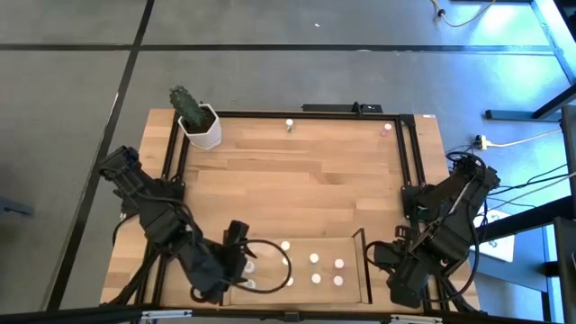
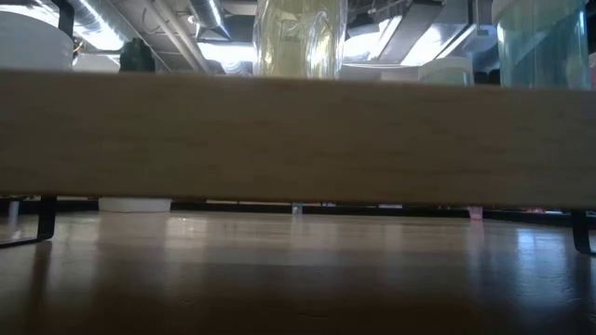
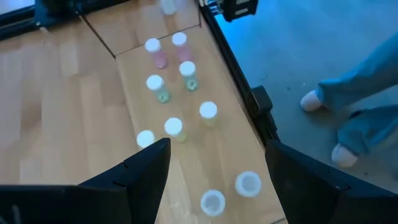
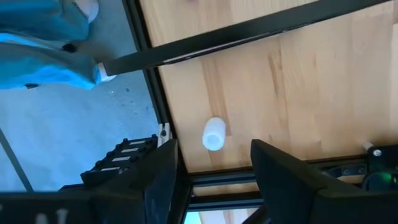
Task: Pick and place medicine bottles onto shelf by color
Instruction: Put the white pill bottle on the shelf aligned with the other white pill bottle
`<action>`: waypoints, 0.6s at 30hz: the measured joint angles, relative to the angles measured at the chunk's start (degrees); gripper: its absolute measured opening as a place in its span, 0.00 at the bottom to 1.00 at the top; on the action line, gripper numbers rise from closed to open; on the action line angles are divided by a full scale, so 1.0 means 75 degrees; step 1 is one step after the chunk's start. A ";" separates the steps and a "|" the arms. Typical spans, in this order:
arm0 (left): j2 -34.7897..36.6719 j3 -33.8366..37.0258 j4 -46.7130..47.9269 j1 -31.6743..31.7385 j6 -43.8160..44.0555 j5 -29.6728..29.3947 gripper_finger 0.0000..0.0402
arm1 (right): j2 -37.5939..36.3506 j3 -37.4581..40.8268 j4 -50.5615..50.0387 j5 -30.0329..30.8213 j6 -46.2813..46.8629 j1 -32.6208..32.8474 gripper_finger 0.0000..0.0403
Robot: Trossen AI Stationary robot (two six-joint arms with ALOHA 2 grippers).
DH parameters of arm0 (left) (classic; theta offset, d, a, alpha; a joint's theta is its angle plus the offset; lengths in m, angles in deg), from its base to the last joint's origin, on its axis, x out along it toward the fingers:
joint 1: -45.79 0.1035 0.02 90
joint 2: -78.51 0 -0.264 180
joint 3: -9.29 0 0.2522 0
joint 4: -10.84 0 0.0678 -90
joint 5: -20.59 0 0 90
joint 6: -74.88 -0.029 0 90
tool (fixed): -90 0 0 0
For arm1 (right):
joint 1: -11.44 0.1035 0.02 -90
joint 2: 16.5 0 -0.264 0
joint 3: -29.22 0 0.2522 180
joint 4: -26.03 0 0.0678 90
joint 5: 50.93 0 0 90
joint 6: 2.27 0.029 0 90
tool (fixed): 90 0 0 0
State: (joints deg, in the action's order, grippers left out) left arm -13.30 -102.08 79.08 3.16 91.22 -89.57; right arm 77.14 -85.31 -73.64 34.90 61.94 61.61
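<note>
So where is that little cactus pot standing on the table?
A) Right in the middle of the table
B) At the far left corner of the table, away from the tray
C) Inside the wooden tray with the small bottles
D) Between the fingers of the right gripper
B: the high view shows the cactus pot at the table's far left corner, while the tray with the bottles sits at the near edge.

Pale-capped medicine bottles (image 1: 314, 259) are clustered upright inside the wooden shelf (image 1: 355, 270) at 6 o'clock; one more is stood at 12 o'clock and another between 1 and 2 o'clock.
</note>
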 joint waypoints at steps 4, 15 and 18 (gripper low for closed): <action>0.0000 0.0000 -0.0039 0.0212 0.0186 0.0022 0.64 | 0.0000 0.0000 0.0076 0.0000 -0.0009 0.0000 0.51; 0.0000 0.0000 -0.0020 0.0544 0.0348 -0.0640 0.64 | 0.0000 0.0000 0.0120 0.0004 -0.0140 0.0000 0.51; 0.0000 0.0000 -0.0017 0.0594 0.0347 -0.0641 0.64 | 0.0000 -0.0003 0.0120 0.0021 -0.0324 0.0000 0.51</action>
State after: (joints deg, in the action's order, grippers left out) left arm -13.30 -102.08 78.95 7.61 93.82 -94.38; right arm 77.14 -85.33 -72.74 35.06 59.51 61.61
